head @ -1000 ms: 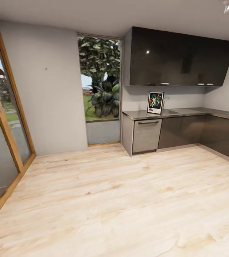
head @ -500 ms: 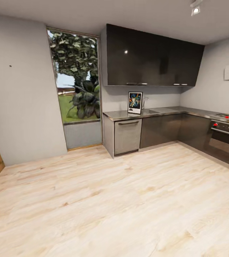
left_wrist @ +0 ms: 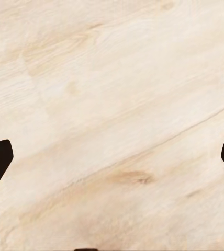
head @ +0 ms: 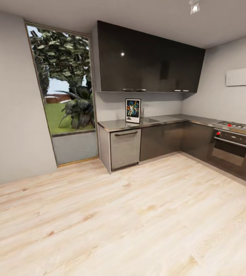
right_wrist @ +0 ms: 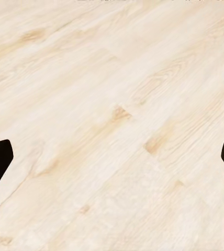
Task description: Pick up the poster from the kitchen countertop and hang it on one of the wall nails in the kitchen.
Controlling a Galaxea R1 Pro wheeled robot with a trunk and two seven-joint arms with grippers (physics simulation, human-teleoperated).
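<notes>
Approach step: the poster [head: 133, 110] stands on the worktop [head: 169, 119], centre frame, well away. Left hand [left_wrist: 112, 157] and right hand [right_wrist: 112, 157] hold fingers apart. Next, drive closer.

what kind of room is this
A home kitchen, most likely: a grey countertop with dark cupboards above, a built-in oven under a hob, and a poster leaning against the wall.
</notes>
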